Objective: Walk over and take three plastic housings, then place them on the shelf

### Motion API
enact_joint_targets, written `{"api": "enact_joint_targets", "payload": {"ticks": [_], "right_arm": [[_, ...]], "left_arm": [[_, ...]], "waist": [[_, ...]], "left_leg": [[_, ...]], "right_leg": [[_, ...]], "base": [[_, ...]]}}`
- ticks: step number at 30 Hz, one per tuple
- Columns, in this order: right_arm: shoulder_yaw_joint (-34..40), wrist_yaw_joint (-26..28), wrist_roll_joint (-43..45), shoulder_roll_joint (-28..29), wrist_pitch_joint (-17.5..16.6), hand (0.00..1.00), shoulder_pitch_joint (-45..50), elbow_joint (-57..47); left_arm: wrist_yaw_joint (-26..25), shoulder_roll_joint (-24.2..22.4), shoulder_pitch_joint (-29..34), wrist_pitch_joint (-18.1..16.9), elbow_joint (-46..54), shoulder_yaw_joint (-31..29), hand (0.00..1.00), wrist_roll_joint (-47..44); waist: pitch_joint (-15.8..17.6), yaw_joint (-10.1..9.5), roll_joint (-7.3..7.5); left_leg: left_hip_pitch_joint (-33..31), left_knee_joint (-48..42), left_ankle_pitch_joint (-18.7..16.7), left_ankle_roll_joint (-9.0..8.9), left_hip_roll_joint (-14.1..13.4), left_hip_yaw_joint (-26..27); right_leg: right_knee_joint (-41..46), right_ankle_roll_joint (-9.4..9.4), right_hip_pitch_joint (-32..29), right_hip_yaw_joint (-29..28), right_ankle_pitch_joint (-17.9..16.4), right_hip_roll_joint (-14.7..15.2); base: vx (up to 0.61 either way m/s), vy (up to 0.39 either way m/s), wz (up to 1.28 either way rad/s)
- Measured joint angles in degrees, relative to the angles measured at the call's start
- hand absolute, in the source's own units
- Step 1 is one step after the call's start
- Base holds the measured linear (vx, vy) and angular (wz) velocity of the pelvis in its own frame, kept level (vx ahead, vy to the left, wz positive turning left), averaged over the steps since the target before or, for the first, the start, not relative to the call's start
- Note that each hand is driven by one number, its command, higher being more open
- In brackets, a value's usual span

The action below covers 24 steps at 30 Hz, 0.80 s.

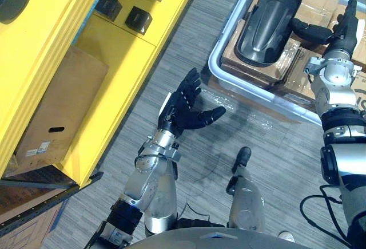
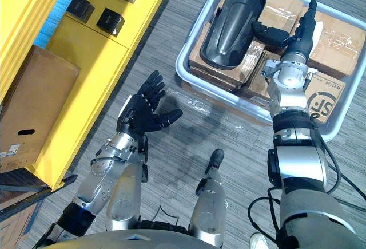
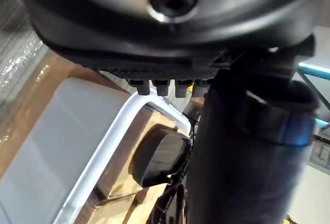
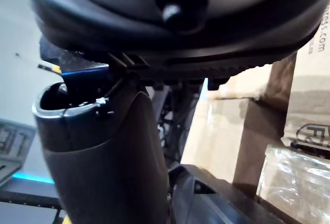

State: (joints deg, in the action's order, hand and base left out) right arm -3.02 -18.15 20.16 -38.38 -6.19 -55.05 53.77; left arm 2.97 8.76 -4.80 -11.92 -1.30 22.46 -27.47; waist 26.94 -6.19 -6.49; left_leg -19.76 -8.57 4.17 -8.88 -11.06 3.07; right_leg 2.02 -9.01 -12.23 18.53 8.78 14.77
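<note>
A long black plastic housing (image 1: 267,21) lies hollow side up on cardboard boxes inside a pale bin (image 1: 214,60) on the floor ahead to the right. My right hand (image 1: 342,30) hovers over the bin just right of the housing, fingers straight and thumb stretched toward its edge; I cannot tell whether it touches. Over the floor between shelf and bin, my left hand (image 1: 187,107) is open and holds nothing. The left wrist view shows the housing (image 3: 159,157) past the bin's rim. The yellow shelf (image 1: 117,60) stands at the left.
Small black boxes (image 1: 138,19) and a brown cardboard box sit on the shelf's lower level. Packed cardboard boxes (image 2: 334,37) fill the bin. A crumpled clear film (image 1: 231,103) lies on the grey floor before the bin.
</note>
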Motion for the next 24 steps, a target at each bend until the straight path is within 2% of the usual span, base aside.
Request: {"api": "enact_joint_targets", "payload": {"ticks": [4,7,10,11,16,18,22,24], "right_arm": [[-2.3,0.8,-1.3,-2.2,5.0,1.00,-3.2,4.0],[-4.7,3.8,-6.3,-2.7,10.8,1.00,-4.6,7.3],[-7.2,6.3,-11.5,-4.4,13.8,1.00,-5.2,8.4],[-8.0,7.7,-13.8,-5.1,15.2,0.00,-6.3,9.4],[-11.3,12.4,-24.3,-6.9,21.3,0.00,-9.9,12.5],[-12.3,14.5,-28.0,-7.3,25.1,0.00,-11.3,14.2],[-13.2,15.5,-31.1,-8.5,29.3,0.00,-12.7,15.2],[-12.9,13.5,-30.6,-9.0,33.2,0.00,-13.9,16.3]], "left_arm": [[-0.5,-0.1,-0.2,0.0,-0.8,0.6,1.00,-1.3],[-1.5,0.0,0.8,0.0,-1.0,0.9,1.00,-1.4],[-1.7,0.1,1.6,0.0,-1.1,1.5,1.00,-1.5],[-1.8,0.1,2.0,0.0,-1.1,1.5,1.00,-1.5],[-2.2,0.3,3.2,0.0,-1.1,1.1,1.00,-2.0],[-2.3,0.4,4.5,0.0,-1.1,0.9,1.00,-1.9],[-2.3,0.9,5.4,0.0,-1.1,0.7,1.00,-1.9],[-2.3,1.3,5.8,0.3,-1.1,0.5,1.00,-1.9]], "waist": [[0.7,-0.68,-1.40],[0.8,-0.92,-1.48],[0.8,-1.44,-1.48],[0.8,-1.41,-1.48],[0.8,-1.86,-1.48],[0.8,-2.21,-1.48],[0.8,-2.80,-1.48],[0.7,-3.03,-1.45]], "left_leg": [[0.0,0.2,0.6,0.35,0.8,-0.6],[0.1,1.0,1.5,0.25,0.8,-1.1],[0.1,1.1,1.9,0.28,0.8,-1.5],[0.1,1.5,2.3,0.27,0.8,-1.8],[0.7,2.9,3.5,0.16,0.8,-2.3],[1.6,4.3,4.4,0.09,0.7,-2.2],[2.6,6.2,5.6,0.12,0.6,-2.1],[2.9,7.4,6.4,0.10,0.6,-2.2]], "right_leg": [[2.2,-0.27,-0.5,0.3,-1.2,1.1],[2.9,-0.20,-0.8,0.7,-1.5,1.1],[3.4,-0.06,-0.7,1.0,-1.7,1.1],[3.8,-0.03,-0.7,1.3,-1.8,1.1],[4.6,0.17,-0.7,1.7,-2.0,1.1],[4.8,0.34,-0.7,1.7,-2.1,1.1],[4.8,0.40,-0.5,1.8,-2.1,1.1],[4.8,0.41,-0.3,2.2,-2.1,1.1]], "base": [[-0.06,0.001,0.11],[-0.05,-0.027,0.07],[-0.04,-0.029,0.08],[-0.05,-0.029,0.10],[-0.05,-0.029,0.06],[-0.04,-0.030,-0.01],[-0.03,-0.031,0.01],[-0.02,-0.036,0.09]]}}
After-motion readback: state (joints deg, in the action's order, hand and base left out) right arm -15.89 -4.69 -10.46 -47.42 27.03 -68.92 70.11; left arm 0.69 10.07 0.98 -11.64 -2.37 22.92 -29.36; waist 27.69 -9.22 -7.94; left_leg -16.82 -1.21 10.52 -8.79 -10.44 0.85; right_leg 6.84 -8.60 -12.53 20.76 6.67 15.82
